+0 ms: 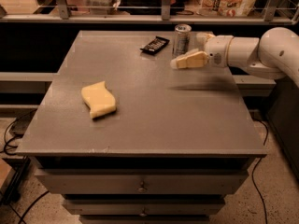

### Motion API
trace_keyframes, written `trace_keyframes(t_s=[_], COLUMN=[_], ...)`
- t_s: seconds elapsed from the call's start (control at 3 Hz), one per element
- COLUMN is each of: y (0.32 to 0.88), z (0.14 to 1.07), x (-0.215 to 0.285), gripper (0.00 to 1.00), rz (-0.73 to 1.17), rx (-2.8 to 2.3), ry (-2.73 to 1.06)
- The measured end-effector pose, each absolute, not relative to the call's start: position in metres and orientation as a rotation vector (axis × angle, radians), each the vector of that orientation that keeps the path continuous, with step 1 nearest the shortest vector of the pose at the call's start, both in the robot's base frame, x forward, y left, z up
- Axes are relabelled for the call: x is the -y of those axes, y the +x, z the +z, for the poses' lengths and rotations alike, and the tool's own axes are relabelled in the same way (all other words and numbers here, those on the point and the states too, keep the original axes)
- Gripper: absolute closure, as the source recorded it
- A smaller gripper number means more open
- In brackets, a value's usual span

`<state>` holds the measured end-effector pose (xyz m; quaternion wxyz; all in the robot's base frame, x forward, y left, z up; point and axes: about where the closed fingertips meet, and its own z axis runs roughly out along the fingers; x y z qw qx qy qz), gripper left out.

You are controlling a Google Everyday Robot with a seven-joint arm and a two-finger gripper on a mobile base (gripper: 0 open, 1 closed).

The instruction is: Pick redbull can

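The redbull can (181, 38) is a tall slim silver can standing upright at the far right of the grey table (154, 111). My gripper (190, 48) reaches in from the right on a white arm (252, 52) and is open. Its near cream finger (188, 60) lies in front of the can's base and hides the lower part. The far finger (202, 35) shows just right of the can. The can's top pokes up at the fingertips. I cannot tell whether the fingers touch it.
A flat black wrapped bar (155, 44) lies just left of the can. A yellow sponge (99, 98) lies at the table's left middle. Drawers sit below the table front (140, 186). A railing and shelves stand behind the far edge.
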<state>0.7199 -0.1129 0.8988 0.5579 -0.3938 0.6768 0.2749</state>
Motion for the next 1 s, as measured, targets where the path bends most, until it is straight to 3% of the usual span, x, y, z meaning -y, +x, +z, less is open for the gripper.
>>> trace_keyframes(t_s=[0.33, 1.0], y=[0.733, 0.733], z=[0.898, 0.925], x=[0.095, 0.073], gripper=[0.17, 0.64], rz=[0.665, 0.678], rx=[-1.586, -1.508], ry=[-0.937, -0.982])
